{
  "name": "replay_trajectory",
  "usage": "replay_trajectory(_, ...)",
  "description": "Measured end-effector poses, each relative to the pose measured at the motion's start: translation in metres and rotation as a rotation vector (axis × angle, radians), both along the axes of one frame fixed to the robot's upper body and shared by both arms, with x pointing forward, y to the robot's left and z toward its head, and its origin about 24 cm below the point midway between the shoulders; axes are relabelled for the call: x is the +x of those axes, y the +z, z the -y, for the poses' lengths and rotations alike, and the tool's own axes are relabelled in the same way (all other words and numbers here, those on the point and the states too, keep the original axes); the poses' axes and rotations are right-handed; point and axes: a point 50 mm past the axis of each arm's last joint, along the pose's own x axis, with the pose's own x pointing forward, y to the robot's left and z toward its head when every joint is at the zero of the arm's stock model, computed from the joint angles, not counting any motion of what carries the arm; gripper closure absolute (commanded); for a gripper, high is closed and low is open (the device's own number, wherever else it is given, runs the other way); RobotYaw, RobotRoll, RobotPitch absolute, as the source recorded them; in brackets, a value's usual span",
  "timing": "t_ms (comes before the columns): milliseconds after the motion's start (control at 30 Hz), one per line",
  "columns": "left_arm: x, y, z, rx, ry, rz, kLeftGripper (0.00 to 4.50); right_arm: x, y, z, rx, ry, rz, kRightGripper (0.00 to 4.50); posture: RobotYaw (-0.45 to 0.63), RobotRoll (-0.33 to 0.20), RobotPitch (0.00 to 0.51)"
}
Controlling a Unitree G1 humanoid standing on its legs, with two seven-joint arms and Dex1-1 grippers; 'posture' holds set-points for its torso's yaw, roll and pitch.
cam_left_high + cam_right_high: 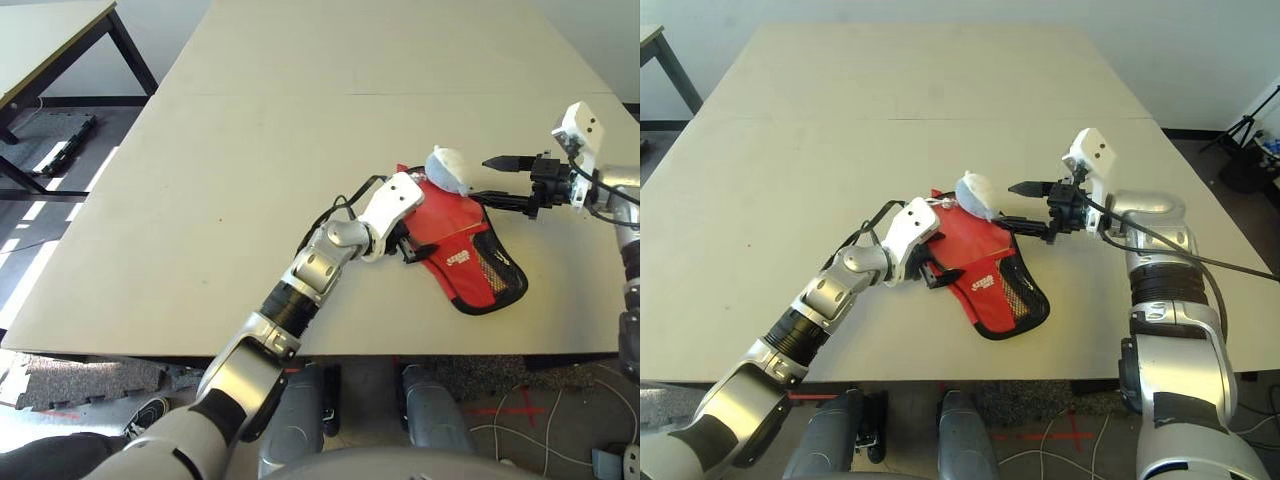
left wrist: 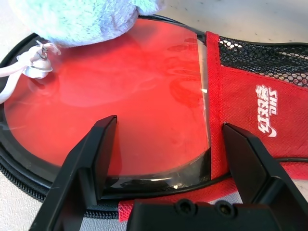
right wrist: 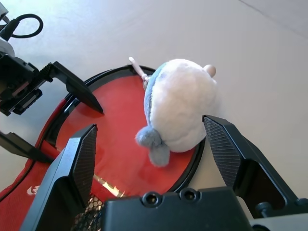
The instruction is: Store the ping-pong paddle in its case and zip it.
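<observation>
Left arm: reaches from the lower left of the head views up to the frame centre, forearm slanting toward the upper right, wrist angled down. Left gripper (image 2: 166, 154): fingers spread wide and holding nothing, low over the near rim of the case (image 1: 462, 262), one finger either side of the clear window's edge in the left wrist view.

Right arm: enters at the right edge of the head views, bent at the elbow, hand pointing toward picture left. Right gripper (image 1: 503, 180): fingers wide apart and empty, raised just right of the plush pouch (image 1: 448, 170); in the right wrist view its fingers frame the pouch without touching it.

Case: red fabric with black zipper trim, black mesh pocket and white logo, flat on the worktop (image 1: 250, 150), right of centre. Long axis runs from upper left to lower right; the mesh end lies at the lower right, nearest the worktop's front edge.

Ping-pong paddle (image 2: 120, 96): red round face seen under a clear sheet within the black rim, apparently lying in the case; its handle cannot be made out.

Plush pouch: pale grey-white, with a cord, resting on the case's upper end, between the two grippers.
</observation>
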Motion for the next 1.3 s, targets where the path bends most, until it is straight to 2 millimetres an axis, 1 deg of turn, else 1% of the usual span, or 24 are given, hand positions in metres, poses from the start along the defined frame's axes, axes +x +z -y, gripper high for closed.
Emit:
replay_trajectory(100, 0.0, 0.0, 0.001, 0.003, -0.001, 0.001, 0.04, 0.013, 0.007, -0.008, -0.015, -0.041, 0.053, 0.0, -0.04, 0.0, 0.144)
replay_trajectory(167, 0.0, 0.0, 0.001, 0.004, -0.002, -0.003, 0.04, 0.022, 0.006, -0.016, -0.041, -0.072, 0.074, 0.0, -0.04, 0.0, 0.146)
replay_trajectory(267, -0.001, 0.001, 0.002, 0.003, -0.006, -0.008, 0.04, 0.031, -0.009, -0.027, -0.08, -0.096, 0.054, 0.0, -0.03, 0.0, 0.15)
replay_trajectory(367, -0.002, 0.003, 0.003, 0.0, -0.009, -0.004, 0.04, 0.036, -0.025, -0.033, -0.112, -0.127, 0.009, 0.0, -0.02, 0.0, 0.154)
replay_trajectory(467, -0.002, 0.005, 0.003, 0.0, -0.01, -0.003, 0.04, 0.04, -0.034, -0.037, -0.138, -0.163, -0.012, 0.0, -0.01, 0.0, 0.156)
replay_trajectory(567, -0.003, 0.005, 0.003, 0.002, -0.009, -0.007, 0.0, 0.041, -0.04, -0.038, -0.156, -0.19, -0.021, 0.53, -0.01, 0.0, 0.157)
replay_trajectory(667, -0.003, 0.006, 0.001, 0.006, -0.006, -0.004, 0.0, 0.044, -0.042, -0.039, -0.155, -0.232, -0.015, 1.46, -0.01, 0.0, 0.157)
replay_trajectory(800, -0.003, 0.005, 0.0, 0.01, -0.004, -0.006, 0.0, 0.047, -0.037, -0.039, -0.142, -0.283, 0.016, 2.71, -0.01, 0.0, 0.157)
replay_trajectory(900, -0.003, 0.005, 0.0, 0.013, -0.009, -0.011, 0.0, 0.049, -0.036, -0.036, -0.134, -0.326, 0.034, 3.46, -0.01, 0.0, 0.157)
replay_trajectory(967, -0.004, 0.004, 0.001, 0.014, -0.015, -0.014, 0.0, 0.049, -0.036, -0.034, -0.128, -0.349, 0.042, 3.83, -0.02, 0.0, 0.153)
replay_trajectory(1033, -0.005, 0.004, 0.002, 0.016, -0.024, -0.018, 0.0, 0.05, -0.035, -0.031, -0.124, -0.393, 0.056, 4.0, -0.02, 0.0, 0.153)
replay_trajectory(1300, -0.007, 0.001, 0.004, 0.027, -0.048, -0.025, 0.0, 0.054, -0.028, -0.02, -0.143, -0.524, 0.103, 4.06, -0.03, 0.0, 0.154)
